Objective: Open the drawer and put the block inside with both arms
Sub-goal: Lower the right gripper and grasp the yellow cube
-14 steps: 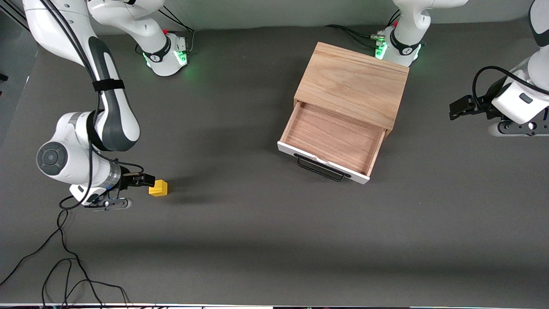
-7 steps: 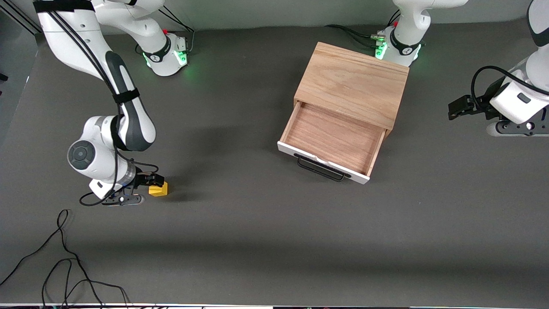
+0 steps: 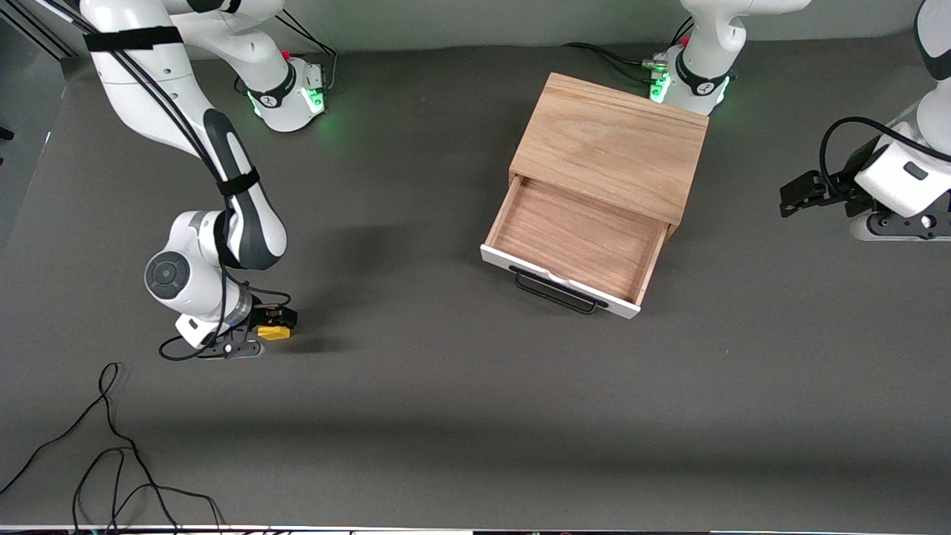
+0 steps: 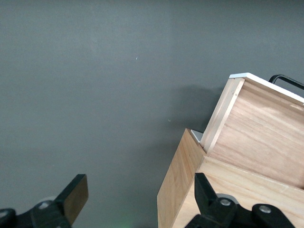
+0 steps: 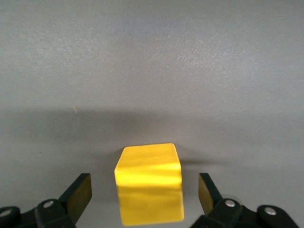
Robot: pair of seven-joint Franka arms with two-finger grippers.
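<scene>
Check the right gripper [image 3: 273,321] first: it sits low over the block [image 3: 274,333] at the right arm's end of the table, and in the right wrist view its fingers [image 5: 78,194] stand spread with the block [image 5: 149,189] between them and a clear gap on each side, so they straddle the cube and grip nothing. The block rests on the grey table [image 3: 446,416], well apart from the drawer [image 3: 572,241] and nearer to the front camera than it. Note that the drawer is pulled out of the light-oak cabinet [image 3: 613,145], with its brown wood interior exposed and bare, its white front panel facing the front camera, and the black wire handle [image 3: 556,293] projecting from that panel. Then confirm the left gripper [image 3: 793,195]: it waits in the air over the table at the left arm's end, beside the cabinet, with its fingers [image 4: 76,195] wide apart and holding nothing; the left wrist view shows the cabinet [image 4: 178,185] and the drawer [image 4: 256,128] side wall.
</scene>
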